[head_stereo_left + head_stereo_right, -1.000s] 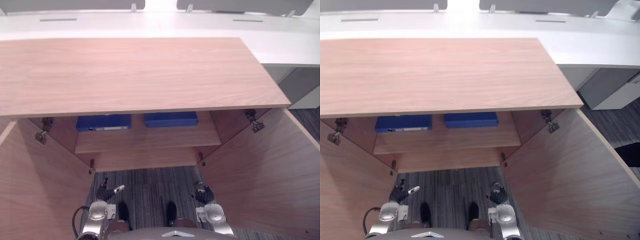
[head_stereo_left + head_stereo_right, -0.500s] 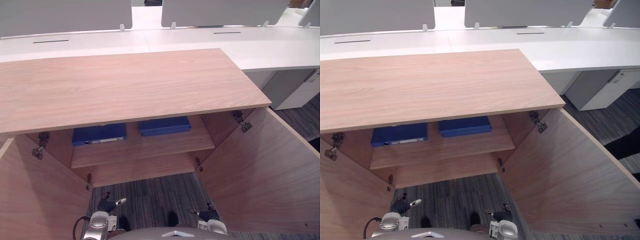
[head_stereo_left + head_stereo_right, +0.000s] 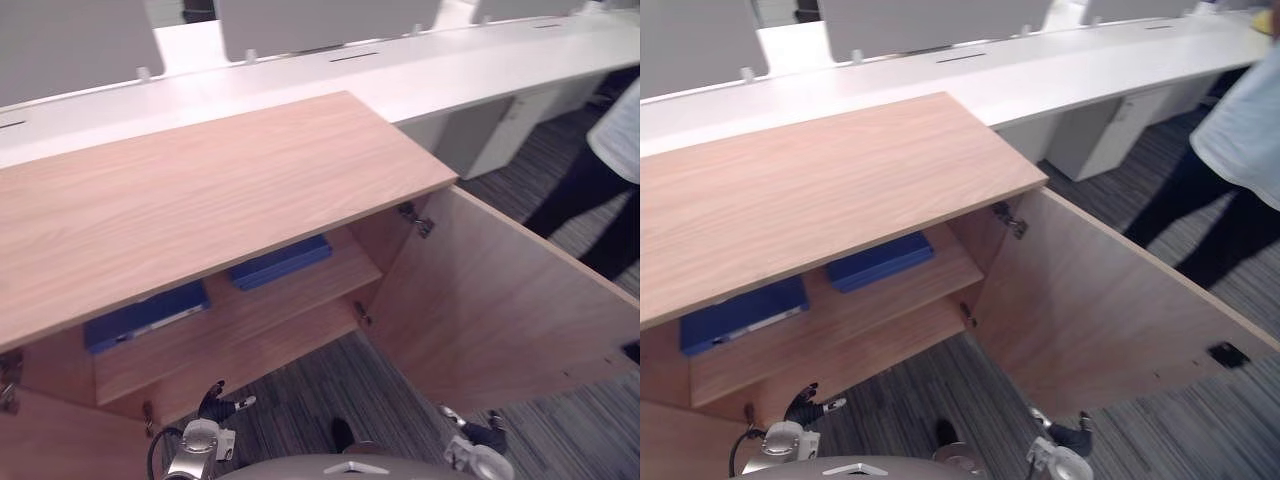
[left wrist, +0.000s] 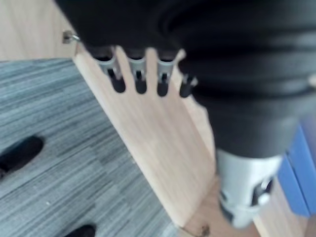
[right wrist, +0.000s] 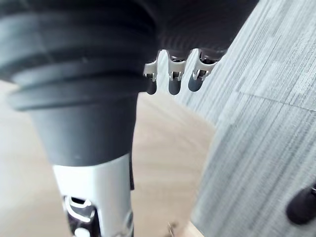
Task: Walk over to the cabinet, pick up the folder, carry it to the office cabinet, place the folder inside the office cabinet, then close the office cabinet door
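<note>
Folders, two, blue, are laid on the cabinet shelf; left hand and right hand are held slack, empty; a dark door fitting is caught in the right eye view.

the two head views look steeply down from above and just before the cabinet, facing its open front; set slightly apart sideways, they share its top, the shelf inside, the open right door and the striped carpet along the cabinet's front edge. the left wrist view looks from very close along the left hand at a wooden panel's edge and the carpet. the right wrist view looks as closely along the right hand at carpet and wood.
</note>
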